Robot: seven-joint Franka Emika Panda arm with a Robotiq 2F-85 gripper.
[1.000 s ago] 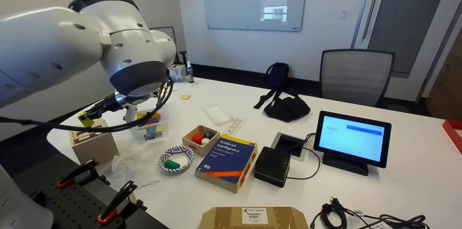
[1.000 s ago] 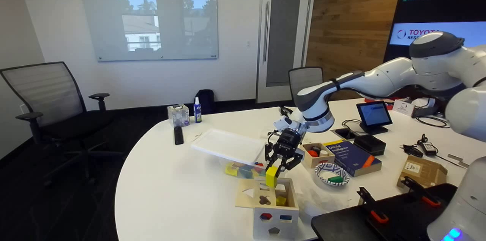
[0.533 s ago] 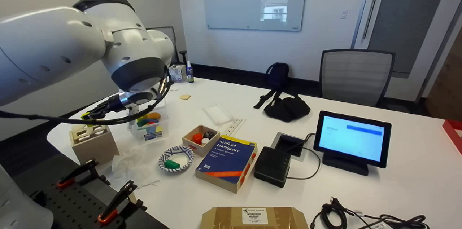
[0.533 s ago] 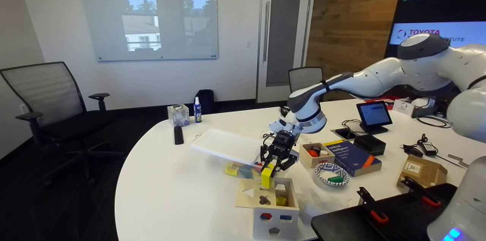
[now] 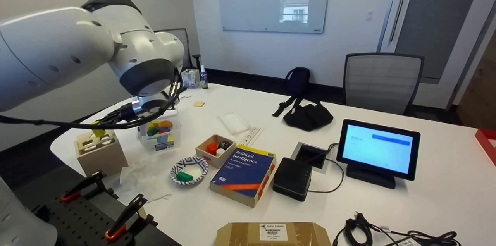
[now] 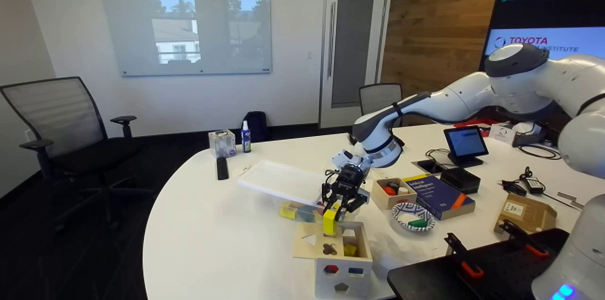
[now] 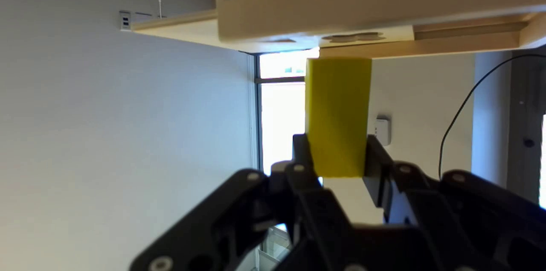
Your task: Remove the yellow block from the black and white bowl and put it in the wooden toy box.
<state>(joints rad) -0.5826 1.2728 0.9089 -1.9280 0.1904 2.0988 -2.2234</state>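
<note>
My gripper (image 7: 336, 148) is shut on the yellow block (image 7: 339, 109), with a pad on each side of it. In both exterior views the block (image 6: 330, 222) (image 5: 99, 133) hangs over the top of the wooden toy box (image 6: 358, 286) (image 5: 102, 160). Its lower end is close to the holed lid (image 6: 309, 249); I cannot tell if it touches. The lid is slid aside, leaving part of the box open, with another yellow piece (image 6: 350, 249) inside. The blue and white bowl (image 5: 175, 167) (image 6: 398, 211) holds a green piece (image 5: 184, 176) and stands away from the gripper.
A translucent tub (image 5: 176, 146) of toy pieces stands beside the toy box, with a white lid (image 6: 283, 179) resting on it. An open wooden tray (image 5: 205, 157), a thick book (image 5: 244, 172) and crumpled clear film (image 5: 135, 184) lie nearby. Clamps (image 5: 87, 184) sit on the robot's black mount.
My gripper has moved with the yellow block a short way across the toy box top, leftward and slightly down in an exterior view. The block stays held. The bowl, box and tub have not moved.
</note>
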